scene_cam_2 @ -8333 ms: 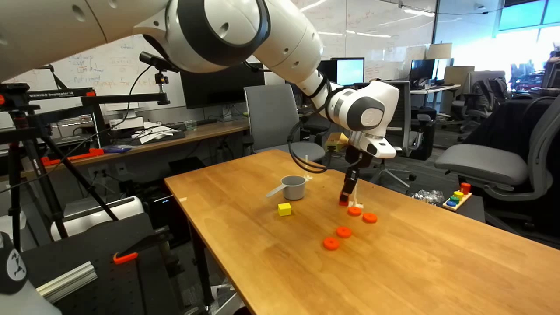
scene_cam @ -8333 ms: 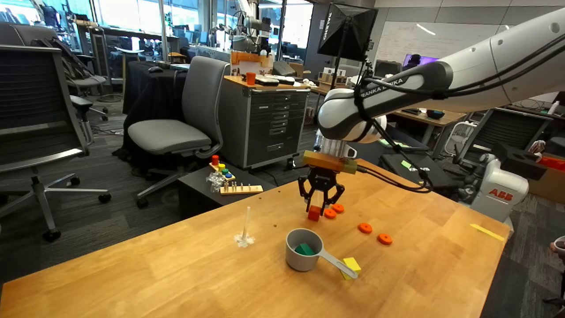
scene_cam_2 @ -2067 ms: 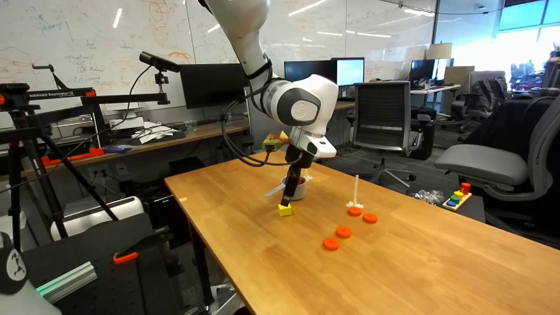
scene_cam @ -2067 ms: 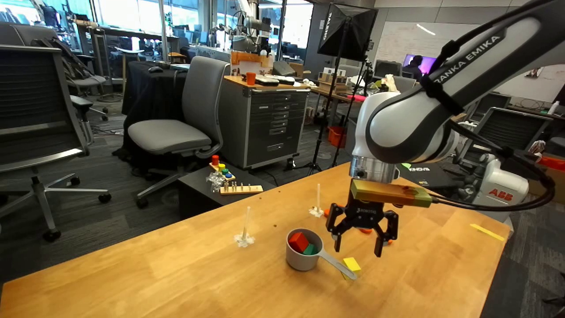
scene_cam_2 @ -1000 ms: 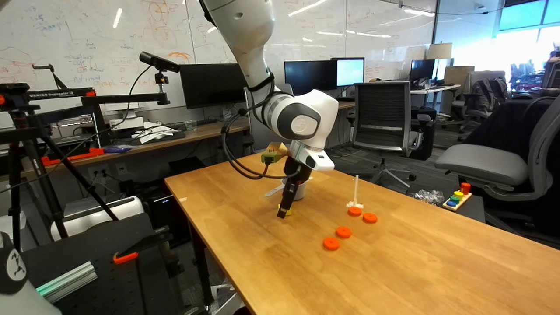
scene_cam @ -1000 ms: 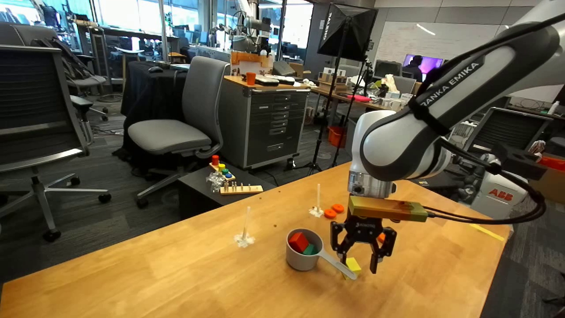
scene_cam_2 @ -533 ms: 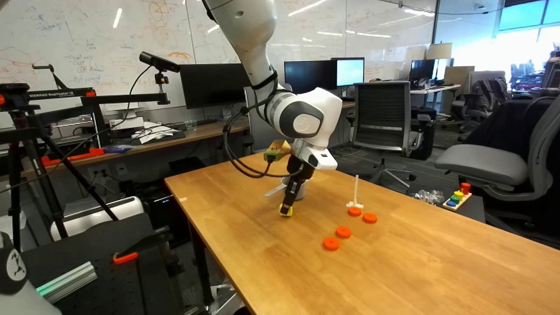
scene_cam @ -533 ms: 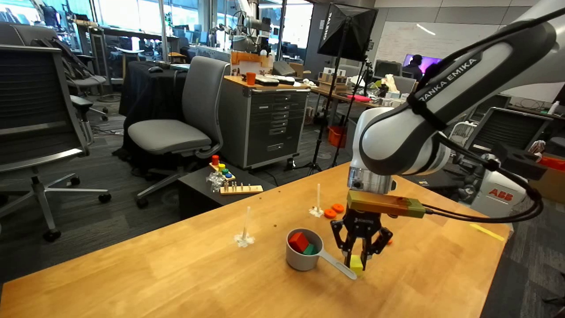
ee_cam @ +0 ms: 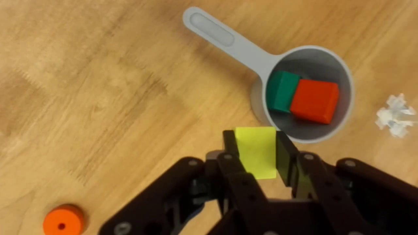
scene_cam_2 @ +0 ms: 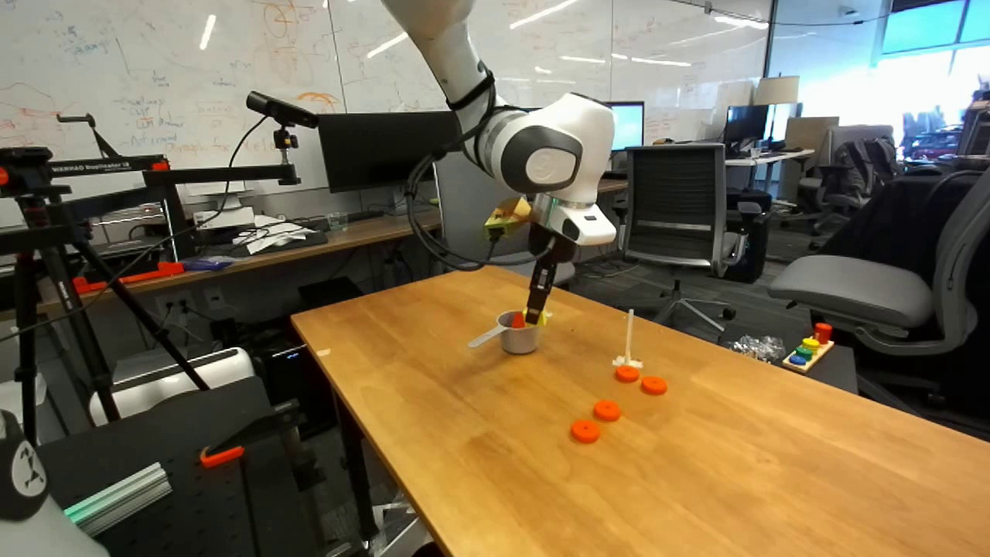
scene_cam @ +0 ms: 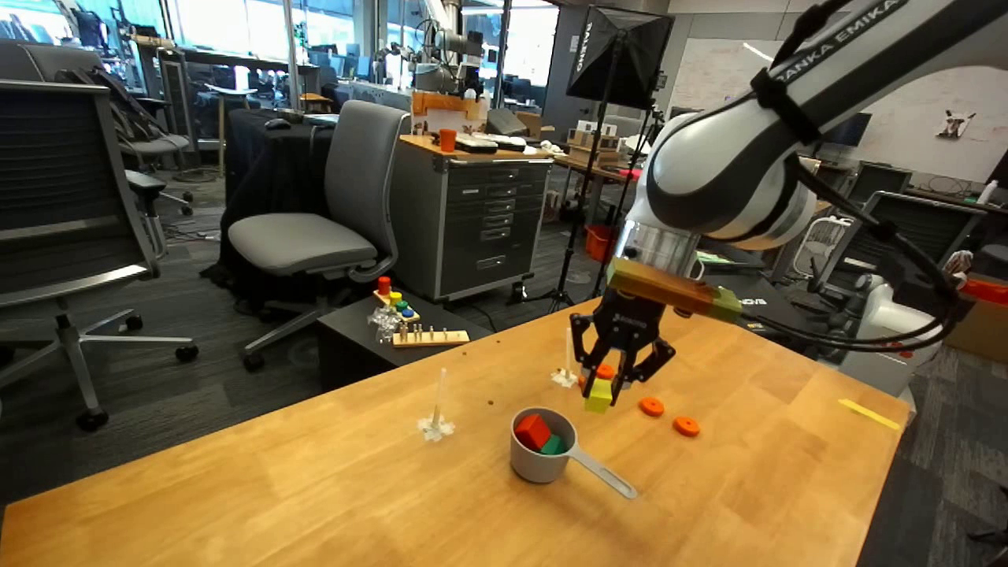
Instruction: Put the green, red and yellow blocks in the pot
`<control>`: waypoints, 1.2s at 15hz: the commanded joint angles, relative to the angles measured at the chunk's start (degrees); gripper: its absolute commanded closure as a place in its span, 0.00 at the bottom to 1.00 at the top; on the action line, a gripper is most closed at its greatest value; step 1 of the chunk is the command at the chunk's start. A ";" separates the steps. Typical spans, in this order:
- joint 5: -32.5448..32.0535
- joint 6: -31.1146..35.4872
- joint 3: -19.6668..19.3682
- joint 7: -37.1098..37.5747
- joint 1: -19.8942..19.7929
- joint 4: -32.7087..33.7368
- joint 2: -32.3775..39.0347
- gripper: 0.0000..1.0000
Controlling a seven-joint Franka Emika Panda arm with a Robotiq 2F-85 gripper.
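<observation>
Yellow block (ee_cam: 255, 156) and pot (scene_cam: 535, 470) share a big room (scene_cam: 732, 24), with a whiteboard (scene_cam_2: 170, 70) at an exterior view's upper left. The wood table (scene_cam: 315, 480) spreads across the bottom; it looks flat, so the pot can stand steady, facing up to catch things. Low in the wrist view, the gripper (ee_cam: 255, 138) pinches the yellow block by two sides, likely so it won't slip. The red block (ee_cam: 315, 101) and green block (ee_cam: 282, 89) already lie in the pot.

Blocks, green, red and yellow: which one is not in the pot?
The yellow block: it is held in the end effector, off the table, whereas the green block and the red block both lie inside the pot.
</observation>
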 commanded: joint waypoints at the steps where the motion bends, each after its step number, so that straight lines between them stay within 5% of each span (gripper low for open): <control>1: 3.12 1.46 1.53 -1.89 -0.54 -0.12 -3.25 0.91; 13: 10.32 0.86 4.97 -3.42 -0.76 5.12 0.80 0.90; 14: 10.52 0.54 4.94 -3.30 -0.82 5.37 1.13 0.42; 16: 11.14 0.36 4.96 -3.09 -0.90 5.78 1.70 0.36; 18: 11.56 0.32 4.82 -2.72 -0.84 5.92 1.96 0.19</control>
